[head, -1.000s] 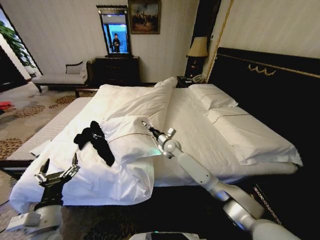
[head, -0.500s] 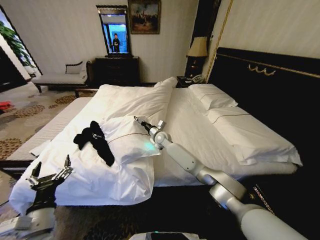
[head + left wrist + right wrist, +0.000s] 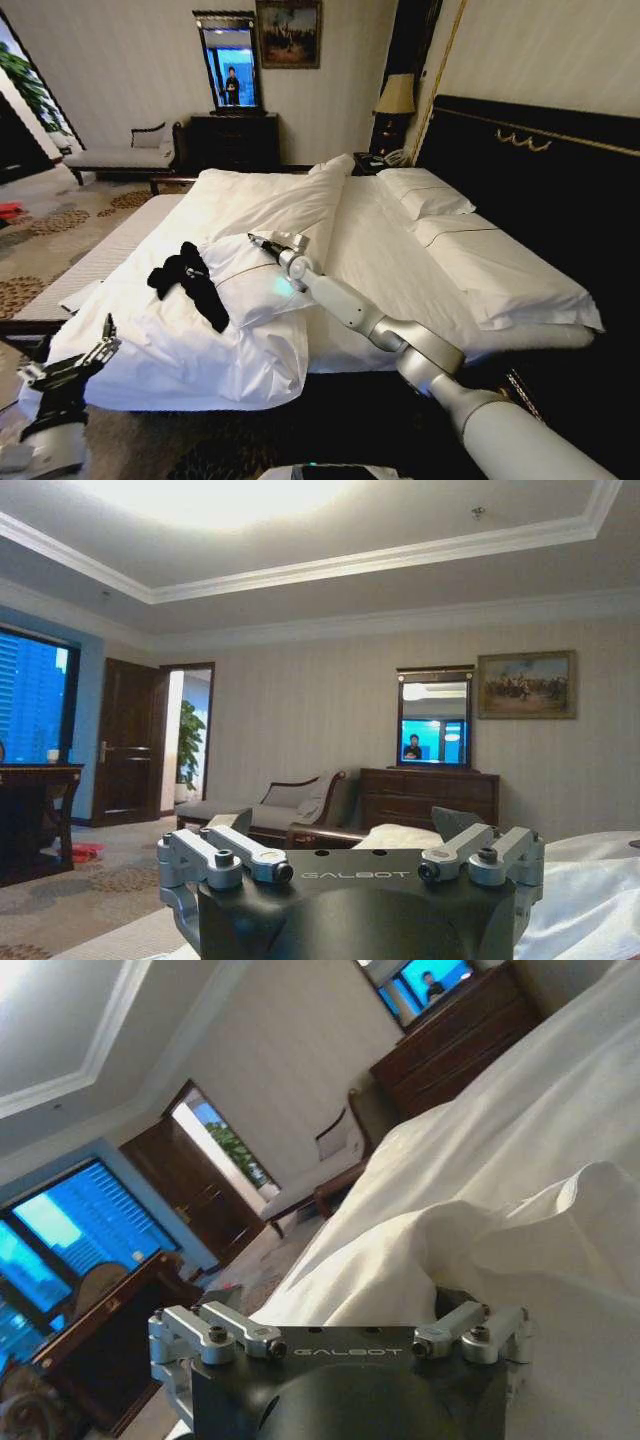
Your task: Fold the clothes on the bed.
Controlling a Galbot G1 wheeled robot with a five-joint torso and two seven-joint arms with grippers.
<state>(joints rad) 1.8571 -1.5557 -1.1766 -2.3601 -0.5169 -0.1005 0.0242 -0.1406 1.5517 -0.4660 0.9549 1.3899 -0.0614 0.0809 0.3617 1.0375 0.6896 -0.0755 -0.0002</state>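
Observation:
The clothes, a black T-shirt (image 3: 188, 281), lie crumpled on the white duvet near the bed's (image 3: 400, 270) foot corner. My right gripper (image 3: 274, 239) is stretched out low over a bulge of the duvet, a short way to the right of the shirt and apart from it. It is open with nothing between its fingers. In the right wrist view, folds of white duvet (image 3: 500, 1220) lie just ahead of it. My left gripper (image 3: 64, 352) is held level and open by the near foot corner of the bed, higher than the bed and empty.
White pillows (image 3: 425, 190) lie against the dark headboard (image 3: 540, 150) on the right. The duvet (image 3: 260, 200) is bunched across the bed's middle. A pale chaise bench (image 3: 120, 155), a dark dresser (image 3: 235, 140) and a lamp (image 3: 397, 95) stand beyond. Patterned carpet (image 3: 40, 250) lies left.
My right arm has reached further left across the duvet, closer to the shirt. My left gripper has moved leftward, away from the bed's edge. The shirt has not moved.

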